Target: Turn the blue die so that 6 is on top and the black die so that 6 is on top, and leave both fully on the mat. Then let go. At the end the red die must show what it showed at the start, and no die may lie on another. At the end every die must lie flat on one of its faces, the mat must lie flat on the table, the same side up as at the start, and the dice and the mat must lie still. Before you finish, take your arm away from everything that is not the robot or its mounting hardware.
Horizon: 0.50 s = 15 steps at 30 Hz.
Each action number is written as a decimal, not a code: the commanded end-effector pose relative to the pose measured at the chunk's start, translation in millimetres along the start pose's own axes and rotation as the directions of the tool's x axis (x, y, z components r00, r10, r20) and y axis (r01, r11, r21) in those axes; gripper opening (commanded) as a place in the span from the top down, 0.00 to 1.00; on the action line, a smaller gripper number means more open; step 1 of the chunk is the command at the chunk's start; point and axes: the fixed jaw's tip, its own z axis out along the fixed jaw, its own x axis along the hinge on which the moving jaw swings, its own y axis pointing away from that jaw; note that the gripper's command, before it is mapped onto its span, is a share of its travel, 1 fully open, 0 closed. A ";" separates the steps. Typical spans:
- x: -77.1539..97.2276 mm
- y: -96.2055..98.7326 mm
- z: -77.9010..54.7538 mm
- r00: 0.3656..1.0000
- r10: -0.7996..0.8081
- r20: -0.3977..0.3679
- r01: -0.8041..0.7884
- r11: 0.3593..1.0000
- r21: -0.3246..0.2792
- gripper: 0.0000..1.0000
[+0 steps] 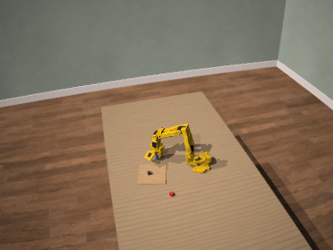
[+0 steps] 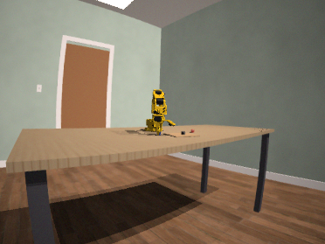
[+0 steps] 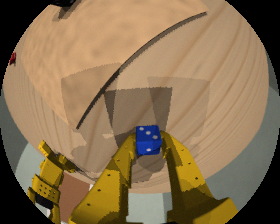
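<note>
Hand [image 1: 157, 156] [image 2: 159, 132] [image 3: 149, 142] nearly closed w/ blue die [image 1: 157, 158] [image 2: 160, 134] [image 3: 148, 139] btwn fingertips, off mat [image 1: 152, 180] [image 2: 185, 135] [image 3: 100, 40]; can't tell if pinched. Black die [image 1: 149, 173] [image 2: 183, 133] [image 3: 64, 2] on mat. Risk: die slips if tips grip off-centre.

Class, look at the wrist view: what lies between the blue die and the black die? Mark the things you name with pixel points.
Between the blue die [image 1: 157, 158] [image 2: 160, 134] [image 3: 148, 139] and the black die [image 1: 149, 173] [image 2: 183, 133] [image 3: 64, 2], the wrist view shows bare tabletop, then the mat's edge [image 3: 119, 73] and part of its surface.
</note>
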 end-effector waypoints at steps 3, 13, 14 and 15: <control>-1.3 -6.5 -5.7 1.000 -0.001 0.013 0.000 1.000 0.031 0.96; -1.3 -6.5 -5.7 1.000 -0.001 0.013 0.000 1.000 0.031 1.00; -1.3 -6.5 -5.7 1.000 -0.001 0.013 0.000 1.000 0.031 1.00; -1.3 -6.5 -5.8 1.000 -0.001 0.013 0.000 1.000 0.031 1.00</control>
